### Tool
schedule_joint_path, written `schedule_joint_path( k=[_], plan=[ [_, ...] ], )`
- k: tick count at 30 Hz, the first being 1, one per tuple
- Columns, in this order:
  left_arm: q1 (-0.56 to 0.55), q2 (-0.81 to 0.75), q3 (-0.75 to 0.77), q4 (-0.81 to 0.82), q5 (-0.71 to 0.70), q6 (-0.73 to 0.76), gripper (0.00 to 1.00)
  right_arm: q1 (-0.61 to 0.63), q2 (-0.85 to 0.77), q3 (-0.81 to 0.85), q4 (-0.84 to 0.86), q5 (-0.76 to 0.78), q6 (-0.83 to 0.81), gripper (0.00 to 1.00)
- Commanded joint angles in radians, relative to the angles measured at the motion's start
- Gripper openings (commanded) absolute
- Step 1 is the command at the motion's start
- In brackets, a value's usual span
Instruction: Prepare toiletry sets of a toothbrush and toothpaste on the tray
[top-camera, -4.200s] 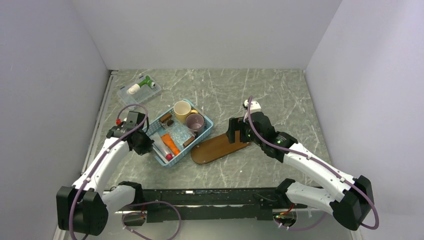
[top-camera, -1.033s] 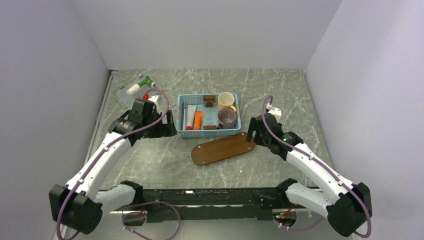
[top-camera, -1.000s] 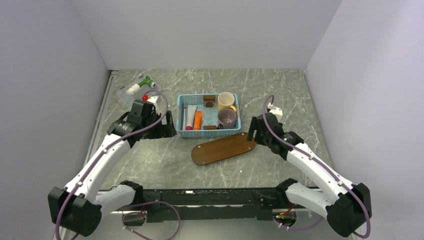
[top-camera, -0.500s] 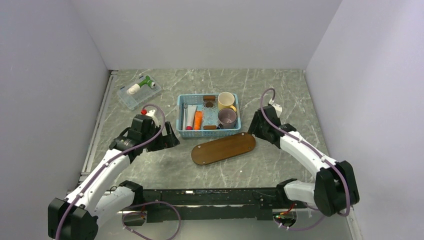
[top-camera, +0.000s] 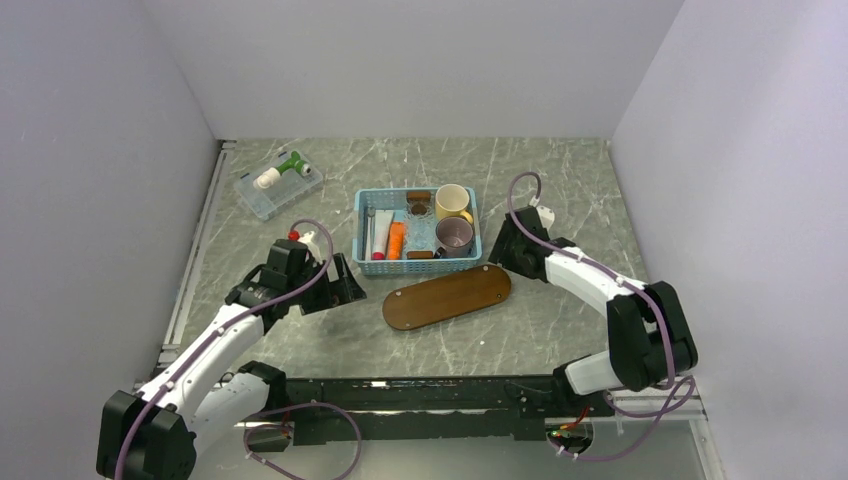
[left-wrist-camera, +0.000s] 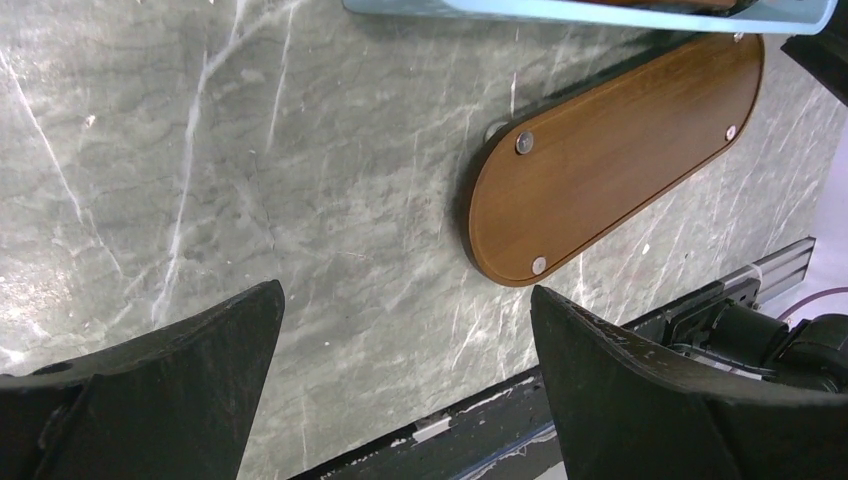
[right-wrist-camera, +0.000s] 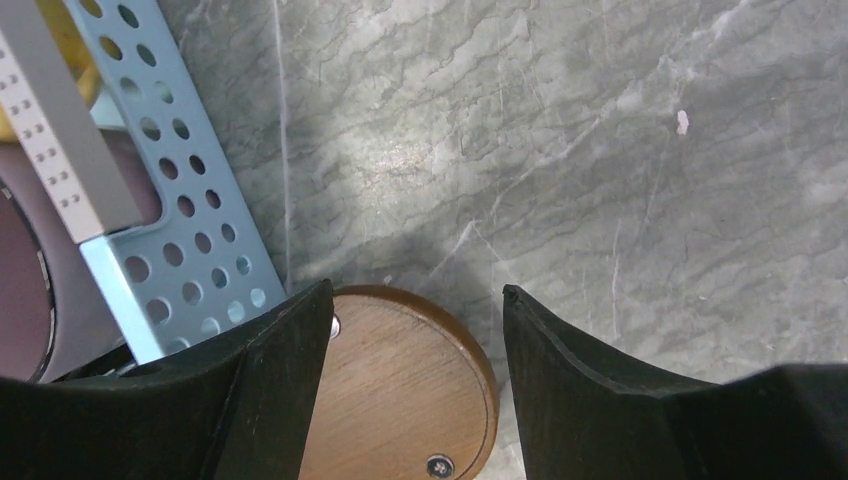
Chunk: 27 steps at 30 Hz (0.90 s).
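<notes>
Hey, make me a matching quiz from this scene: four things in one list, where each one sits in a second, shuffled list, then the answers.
1. toothpaste
2. tray
3. yellow cup
4. clear box

A. far-left part of the table
B. back right corner of the blue basket
C. on the table, nearer than the basket
D. left half of the blue basket

Pairs: 1-D, 2-C, 3-B, 4-A

Basket (top-camera: 417, 266) straightened — left claw (left-wrist-camera: 405, 300) backed away.
</notes>
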<state>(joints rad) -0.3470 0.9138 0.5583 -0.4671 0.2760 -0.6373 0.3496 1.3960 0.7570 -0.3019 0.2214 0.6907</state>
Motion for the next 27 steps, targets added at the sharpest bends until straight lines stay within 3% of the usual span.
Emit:
schedule_joint_path(
  k=[1,27],
  plan=[
    [-0.003,-0.013,-0.017,0.049,0.036,-0.003,0.99,-0.009,0.038,0.045,0.072,-0.01,0.015,0.65],
    [-0.003,-0.049,-0.064,0.042,0.034,-0.001,0.99,0.008,0.048,-0.085,0.182,-0.07,0.059,0.63]
  ],
)
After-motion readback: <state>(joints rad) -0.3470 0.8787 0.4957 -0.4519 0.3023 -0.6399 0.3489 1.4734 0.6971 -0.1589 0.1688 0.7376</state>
